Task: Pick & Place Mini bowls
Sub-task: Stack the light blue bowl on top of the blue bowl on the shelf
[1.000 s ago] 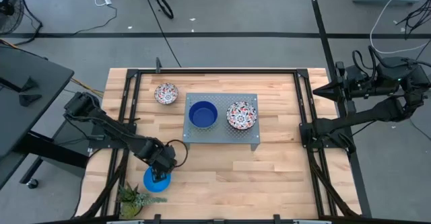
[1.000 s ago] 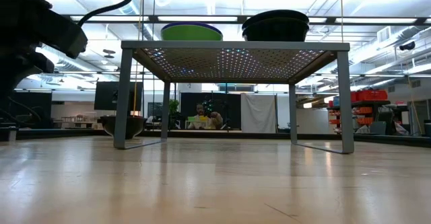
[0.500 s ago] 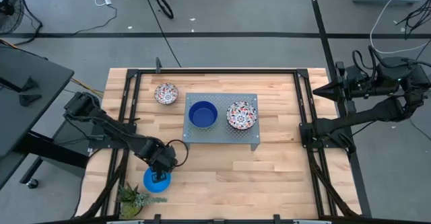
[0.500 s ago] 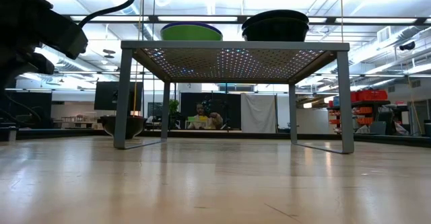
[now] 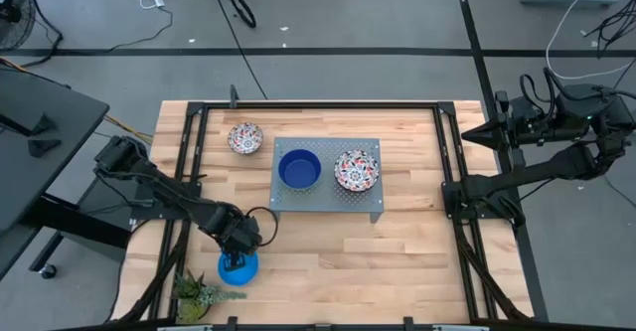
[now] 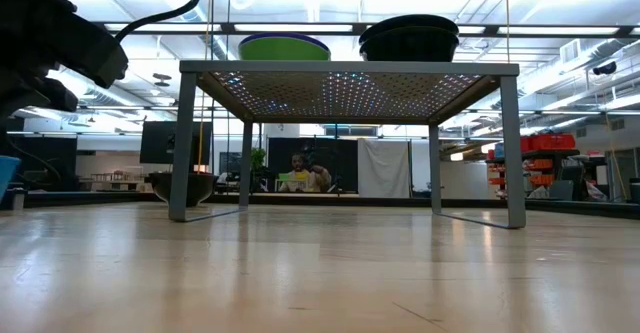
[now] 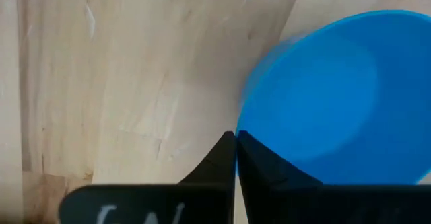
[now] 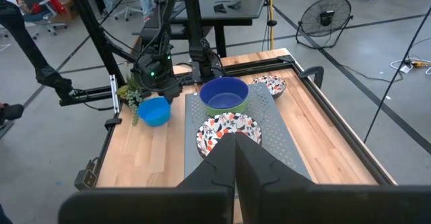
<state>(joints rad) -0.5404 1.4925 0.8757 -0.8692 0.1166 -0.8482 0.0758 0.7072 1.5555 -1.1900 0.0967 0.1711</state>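
my left gripper (image 5: pixel 235 262) is clenched on the rim of the bright blue bowl (image 5: pixel 238 268), down at the near left part of the wooden table (image 5: pixel 417 232); in my left wrist view the two dark fingers (image 7: pixel 256 167) meet tip to tip right at the bowl's edge (image 7: pixel 337 96), and the rim looks pinched between them, though the contact itself is too tight to make out for certain. the bowl sits tipped toward one side in that view, its open mouth facing the camera, with bare wood beside it. just beside the bowl, toward the table's near left corner, stands the small spiky green plant (image 5: pixel 199 293). further out, toward the middle of the table, is the grey perforated tray (image 5: pixel 328 204) on its legs, carrying the dark blue bowl (image 5: pixel 299 169) on its left half and a white floral bowl (image 5: pixel 357 170) on its right half, the two apart from each other. from the low view the tray (image 6: pixel 350 68) stands like a little bench, and the bowl on its left shows a green body under a dark blue rim (image 6: pixel 284 47). a second floral bowl (image 5: pixel 244 138) rests on the wood just beyond the tray's far left corner. my right gripper (image 8: pixel 235 140) is clamped shut with nothing in it, held off the table's right edge, well apart from every bowl, looking across the tray toward my left arm.
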